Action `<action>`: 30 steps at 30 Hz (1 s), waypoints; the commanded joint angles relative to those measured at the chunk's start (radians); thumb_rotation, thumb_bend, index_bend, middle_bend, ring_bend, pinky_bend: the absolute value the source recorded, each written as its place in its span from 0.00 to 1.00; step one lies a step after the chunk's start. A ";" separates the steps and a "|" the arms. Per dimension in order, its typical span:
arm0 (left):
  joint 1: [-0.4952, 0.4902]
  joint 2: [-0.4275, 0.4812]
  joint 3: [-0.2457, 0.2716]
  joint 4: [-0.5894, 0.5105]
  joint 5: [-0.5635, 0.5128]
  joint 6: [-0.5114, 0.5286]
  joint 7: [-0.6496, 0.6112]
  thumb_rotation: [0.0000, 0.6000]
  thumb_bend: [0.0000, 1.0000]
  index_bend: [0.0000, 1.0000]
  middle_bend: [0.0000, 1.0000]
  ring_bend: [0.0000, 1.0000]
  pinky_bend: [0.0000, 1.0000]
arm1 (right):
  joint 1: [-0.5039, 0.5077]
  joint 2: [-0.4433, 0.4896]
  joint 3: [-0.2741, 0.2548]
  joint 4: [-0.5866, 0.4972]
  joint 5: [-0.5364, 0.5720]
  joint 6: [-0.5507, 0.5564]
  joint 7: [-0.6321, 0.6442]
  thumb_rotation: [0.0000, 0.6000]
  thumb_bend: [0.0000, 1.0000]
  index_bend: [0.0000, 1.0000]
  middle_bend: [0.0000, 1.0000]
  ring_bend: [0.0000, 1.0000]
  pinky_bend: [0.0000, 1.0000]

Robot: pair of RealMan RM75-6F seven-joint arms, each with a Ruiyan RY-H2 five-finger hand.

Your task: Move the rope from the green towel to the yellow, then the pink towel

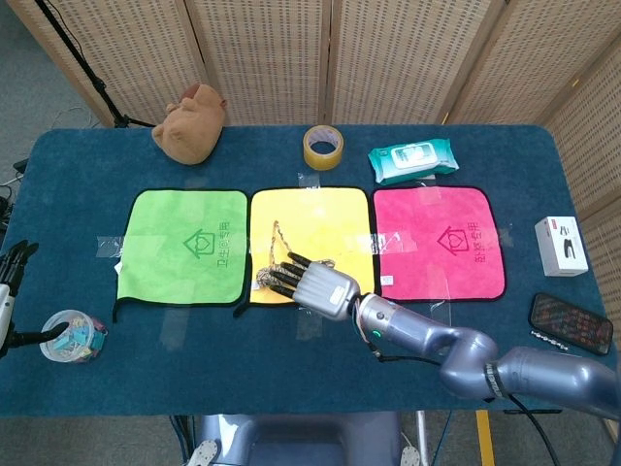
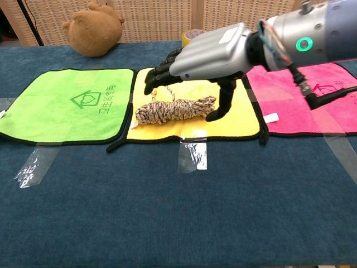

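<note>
Currently the rope (image 2: 175,109), a coiled bundle with one loose loop trailing toward 12 o'clock, lies on the yellow towel (image 2: 234,89), toward its near edge, so the first transfer off the green towel (image 1: 184,245) appears complete and only the pink towel (image 1: 439,238), at 3 o'clock of the yellow one, remains. The right hand (image 2: 206,56) hovers directly over the bundle, palm down, fingers (image 2: 159,72) spread and extended past it, thumb angled down beside the coil's near end; it holds nothing, and contact cannot be confirmed. That posture suggests a straddling approach for a grasp across the bundle. The left hand (image 1: 12,277) sits at the table's far 9 o'clock edge, only partly in frame; its fingers are straight and open.
</note>
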 commanded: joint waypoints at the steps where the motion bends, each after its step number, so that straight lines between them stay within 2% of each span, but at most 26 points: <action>1: 0.003 0.001 -0.011 0.002 -0.012 -0.007 -0.001 1.00 0.06 0.00 0.00 0.00 0.00 | 0.062 -0.095 -0.013 0.101 0.072 -0.032 -0.049 1.00 0.32 0.00 0.00 0.00 0.00; 13: -0.003 -0.007 -0.056 0.020 -0.074 -0.057 0.010 1.00 0.06 0.00 0.00 0.00 0.00 | 0.197 -0.231 -0.066 0.211 0.248 0.004 -0.195 1.00 0.34 0.00 0.00 0.00 0.00; 22: 0.001 -0.009 -0.074 0.025 -0.086 -0.078 0.013 1.00 0.06 0.00 0.00 0.00 0.00 | 0.238 -0.247 -0.136 0.249 0.332 0.052 -0.268 1.00 0.37 0.02 0.00 0.00 0.00; 30: 0.007 -0.012 -0.082 0.022 -0.084 -0.086 0.024 1.00 0.06 0.00 0.00 0.00 0.00 | 0.239 -0.225 -0.197 0.252 0.374 0.078 -0.285 1.00 0.39 0.12 0.00 0.00 0.00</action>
